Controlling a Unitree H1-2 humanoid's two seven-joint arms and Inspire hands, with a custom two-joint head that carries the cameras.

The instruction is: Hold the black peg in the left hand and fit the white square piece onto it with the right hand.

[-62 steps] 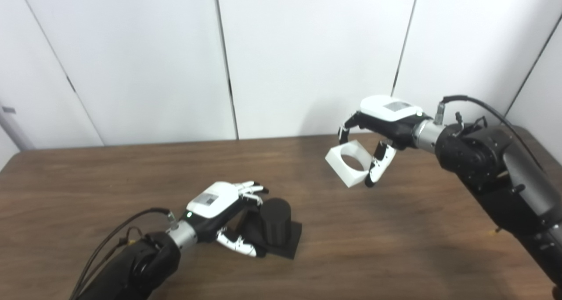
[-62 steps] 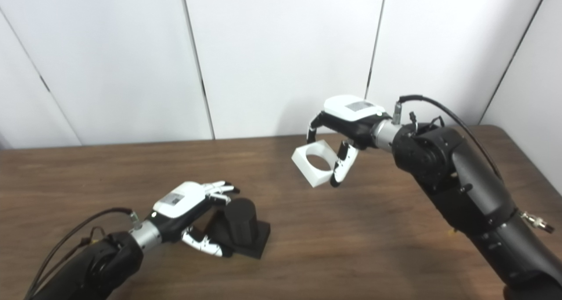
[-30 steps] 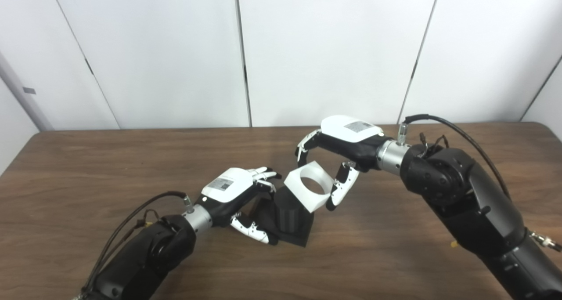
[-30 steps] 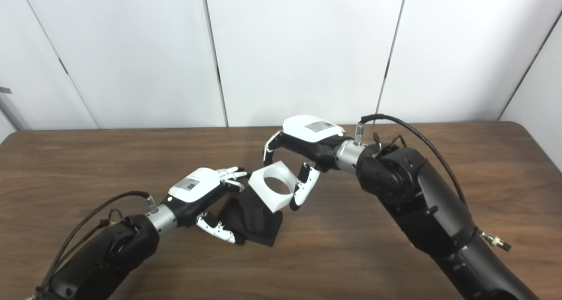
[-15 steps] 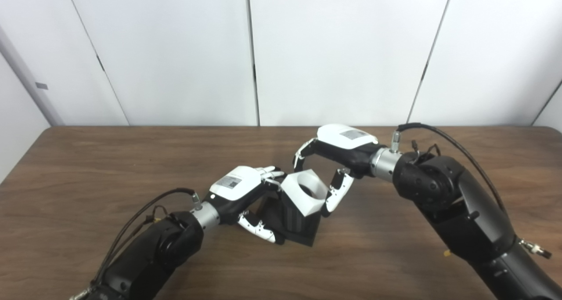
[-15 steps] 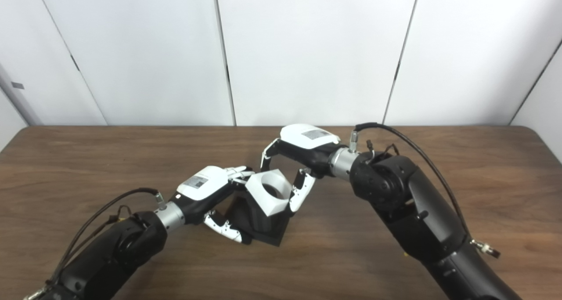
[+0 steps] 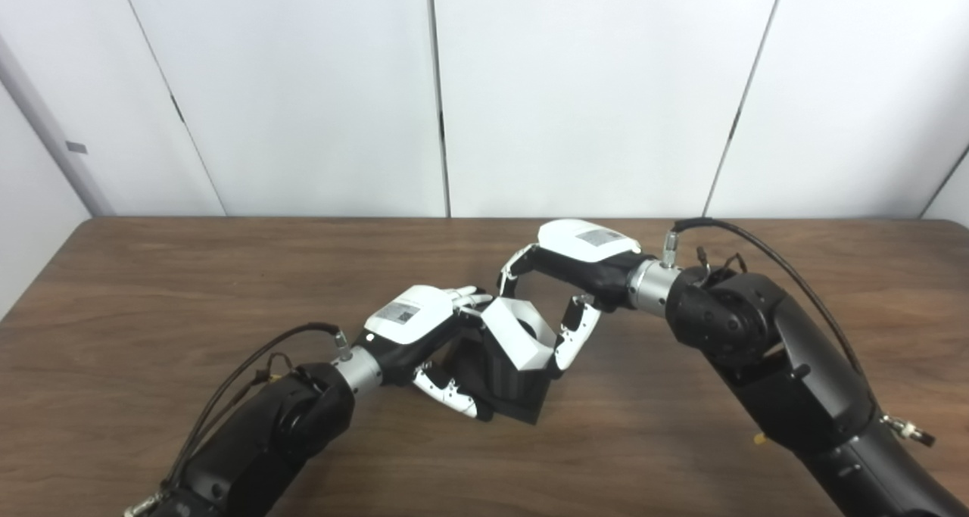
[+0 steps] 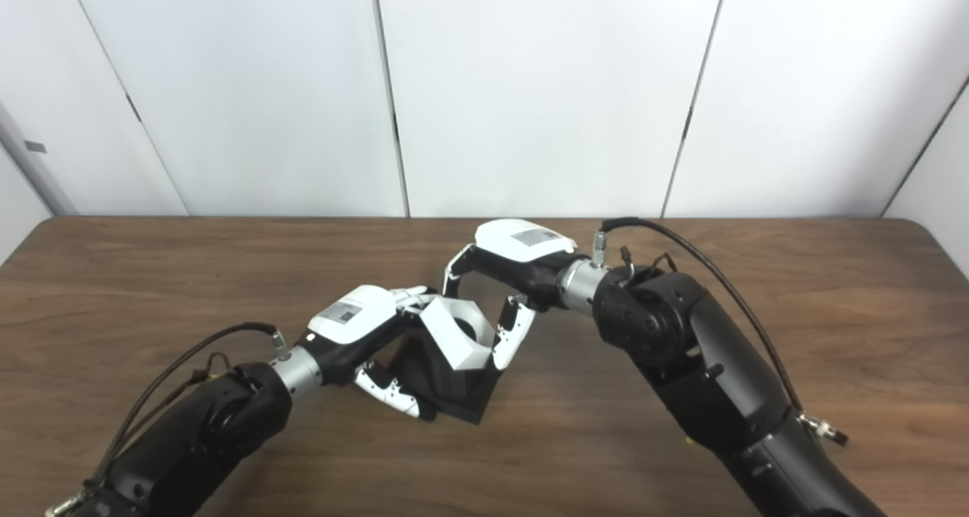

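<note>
Right now my left hand [image 7: 412, 328] is wrapped around the black peg [image 7: 509, 377], fingers curled behind it and thumb low at its front, steadying it where its flat base sits on the table [image 7: 189, 290] near the middle. My right hand [image 7: 575, 263] comes in from two o'clock, fingers and thumb clamped on opposite edges of the white square piece [image 7: 516, 333]. That piece sits tilted over the peg's top, its round hole facing up and to the right; whether the rim has caught the peg yet I cannot tell.

To do this well, I judge I should level the piece first so the hole squares with the peg's axis, then press straight down, keeping my left grip firm so the base does not skid or tip.

What crowds me is my own left fingertips [image 7: 473, 299], touching or nearly touching the piece's edge at nine o'clock; they may get pinched or block the descent. A cable [image 7: 746, 233] loops over my right wrist, well clear of the work.
</note>
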